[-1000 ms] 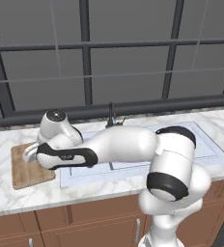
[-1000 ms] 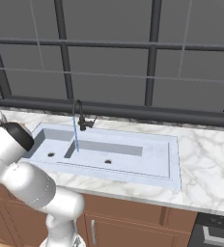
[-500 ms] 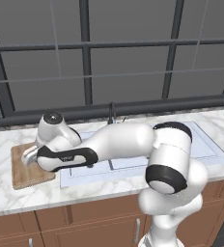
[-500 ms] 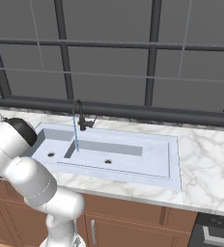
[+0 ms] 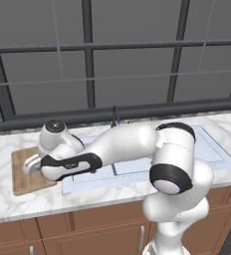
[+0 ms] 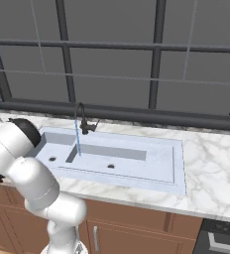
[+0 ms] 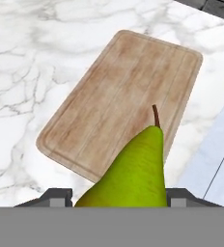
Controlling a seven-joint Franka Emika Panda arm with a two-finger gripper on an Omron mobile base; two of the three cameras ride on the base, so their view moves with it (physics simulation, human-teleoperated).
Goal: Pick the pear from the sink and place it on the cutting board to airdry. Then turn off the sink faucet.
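Pear [image 7: 133, 169] sits pinched between the jaws at the bottom centre of the hand view, stem up, carried above the cutting board [image 7: 119, 101] — held aloft so it can be set down to dry; the sink faucet [image 6: 80, 119] runs meanwhile.

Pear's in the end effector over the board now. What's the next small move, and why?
Probably lower straight down and only then release. The hand view shows the pear clamped in the end effector, above the cutting board, apparently not yet resting on it. The sink faucet is running, so its lever comes after.
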